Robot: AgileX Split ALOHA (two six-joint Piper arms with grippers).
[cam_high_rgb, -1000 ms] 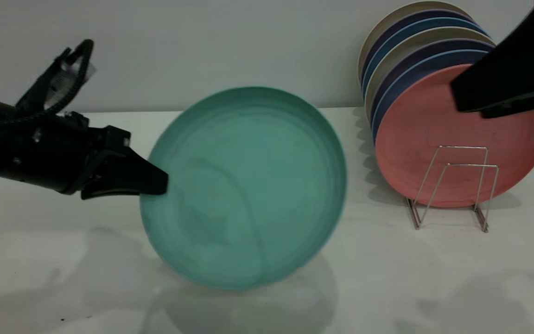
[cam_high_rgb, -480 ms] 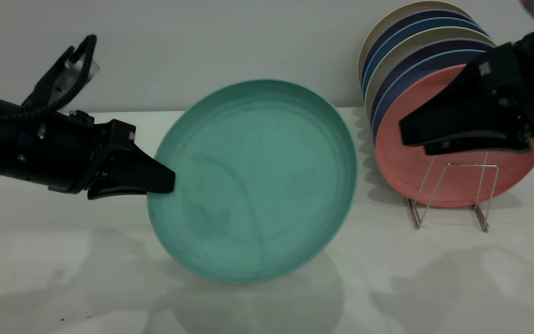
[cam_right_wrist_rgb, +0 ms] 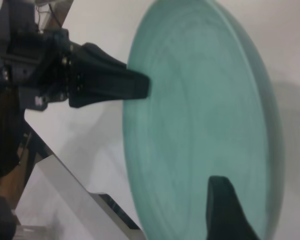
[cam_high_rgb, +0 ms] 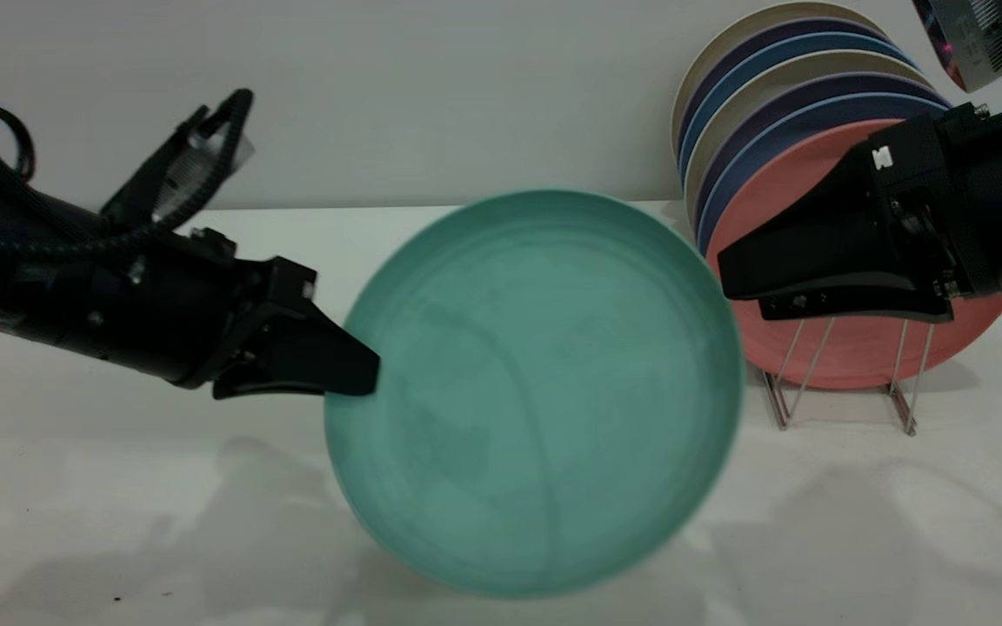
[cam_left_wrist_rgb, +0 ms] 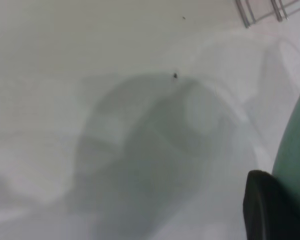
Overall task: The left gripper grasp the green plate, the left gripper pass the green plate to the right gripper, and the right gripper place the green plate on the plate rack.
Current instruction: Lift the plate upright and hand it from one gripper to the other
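Note:
My left gripper is shut on the left rim of the green plate and holds it upright above the table, face toward the exterior camera. In the left wrist view one finger lies against the plate's edge. My right gripper is open at the plate's upper right rim. In the right wrist view its jaws stand on either side of the plate, with one finger over the plate's face. The left gripper shows there on the far rim. The plate rack stands at the right.
A salmon-pink plate leans at the front of the rack, with several blue and beige plates behind it. Two wire loops stand free in front of the pink plate. A wall runs along the back of the white table.
The left gripper has carried the green plate to the right and a little lower. The right gripper has come down from the upper right to the plate's right rim.

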